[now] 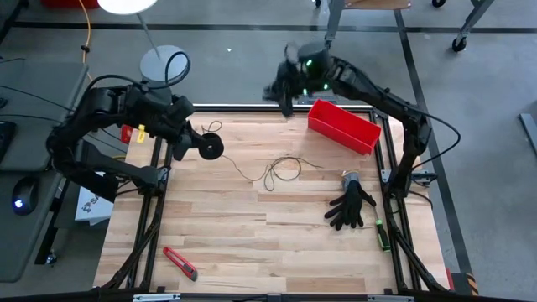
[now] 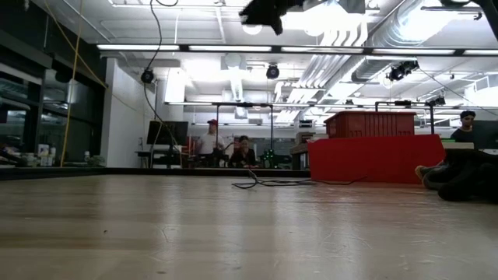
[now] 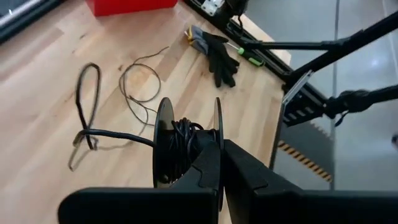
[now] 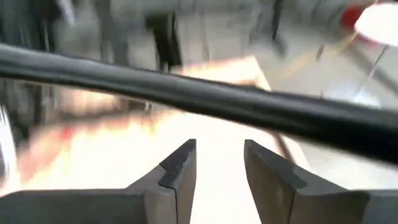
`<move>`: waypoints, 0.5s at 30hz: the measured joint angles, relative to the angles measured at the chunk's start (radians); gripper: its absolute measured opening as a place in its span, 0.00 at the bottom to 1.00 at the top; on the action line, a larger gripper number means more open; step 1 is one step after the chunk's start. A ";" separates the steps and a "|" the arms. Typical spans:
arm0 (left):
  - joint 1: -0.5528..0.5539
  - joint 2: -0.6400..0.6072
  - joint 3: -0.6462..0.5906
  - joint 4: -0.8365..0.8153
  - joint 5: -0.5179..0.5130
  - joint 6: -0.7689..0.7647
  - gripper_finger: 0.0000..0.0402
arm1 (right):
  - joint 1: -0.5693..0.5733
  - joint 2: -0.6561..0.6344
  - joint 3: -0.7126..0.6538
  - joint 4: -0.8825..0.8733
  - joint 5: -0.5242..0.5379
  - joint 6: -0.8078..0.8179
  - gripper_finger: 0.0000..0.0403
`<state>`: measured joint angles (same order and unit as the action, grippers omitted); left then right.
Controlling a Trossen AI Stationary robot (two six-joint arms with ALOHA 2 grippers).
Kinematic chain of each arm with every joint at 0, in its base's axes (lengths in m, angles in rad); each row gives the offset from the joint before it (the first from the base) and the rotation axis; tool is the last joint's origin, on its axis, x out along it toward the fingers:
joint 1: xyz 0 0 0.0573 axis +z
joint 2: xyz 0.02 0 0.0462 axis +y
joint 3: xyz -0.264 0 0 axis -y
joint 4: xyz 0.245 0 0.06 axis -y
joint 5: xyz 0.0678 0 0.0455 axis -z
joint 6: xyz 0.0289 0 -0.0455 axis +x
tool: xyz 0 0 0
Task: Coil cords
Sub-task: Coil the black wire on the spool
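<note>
A small round black spool (image 1: 210, 147) with dark cord wound on it is held in my left gripper (image 1: 195, 141) above the table's far left part; the left wrist view shows its two flanges and the winding (image 3: 183, 140). The thin dark cord (image 1: 281, 168) runs from the spool and lies in loose loops on the table's middle (image 3: 140, 87), also in the low view (image 2: 261, 183). My right gripper (image 1: 281, 88) is open and empty, high over the table's far edge (image 2: 264, 12); the gap between its fingers shows in its wrist view (image 4: 221, 165). My left gripper pinches one flange (image 3: 217, 121) of the spool between its two fingers (image 3: 202, 174), at the flange's rim. The spool is lifted clear of the table, its flanges tilted. The cord trails off it (image 3: 118, 134), slack, down to the table.
A red bin (image 1: 344, 126) stands at the far right. A black glove (image 1: 351, 205) and a green screwdriver (image 1: 382, 235) lie at the right. A red utility knife (image 1: 180, 262) lies near the front left. People show in the room behind the table (image 2: 226, 148).
</note>
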<state>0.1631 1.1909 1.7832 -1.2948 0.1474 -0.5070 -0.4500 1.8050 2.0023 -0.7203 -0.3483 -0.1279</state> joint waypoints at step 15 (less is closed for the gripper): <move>-0.094 0.072 0.001 0.010 -0.166 0.261 0.00 | 0.018 0.002 -0.310 0.037 -0.145 -0.067 0.31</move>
<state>0.0688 1.2632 1.7840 -1.2849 -0.0186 -0.2459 -0.4322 1.8069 1.6926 -0.6830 -0.4936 -0.1953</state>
